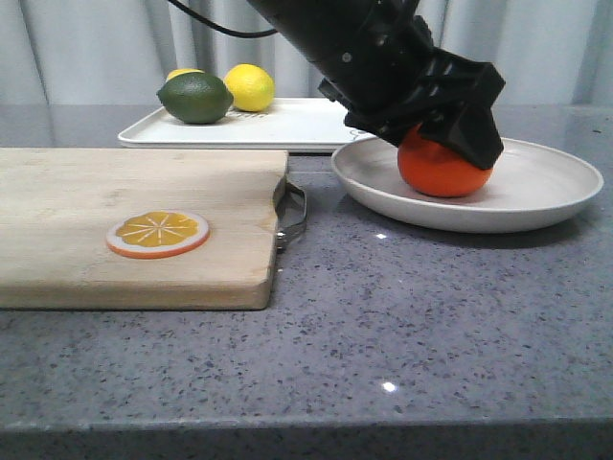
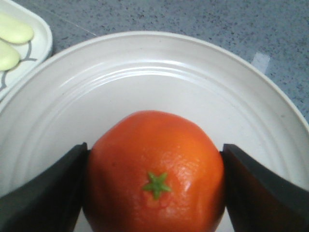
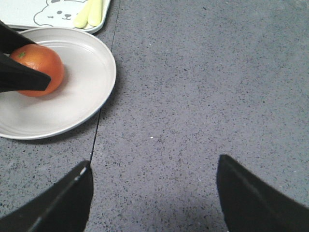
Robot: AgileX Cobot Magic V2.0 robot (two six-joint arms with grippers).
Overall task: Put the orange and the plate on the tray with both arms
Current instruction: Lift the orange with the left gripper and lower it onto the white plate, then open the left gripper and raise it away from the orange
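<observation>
Left tool (image 2: pixel 154 193) pinching the orange (image 2: pixel 154 169) on the plate (image 2: pixel 154 72); lift straight, gently. Right tool (image 3: pixel 152 193) spread wide.

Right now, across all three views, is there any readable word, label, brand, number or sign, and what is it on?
None: no words, numbers or brand marks can be read in any view.
The tray carries only a line drawing of a bear-like face, with no lettering.
The plate, orange, cutting board and orange slice are unmarked.
</observation>
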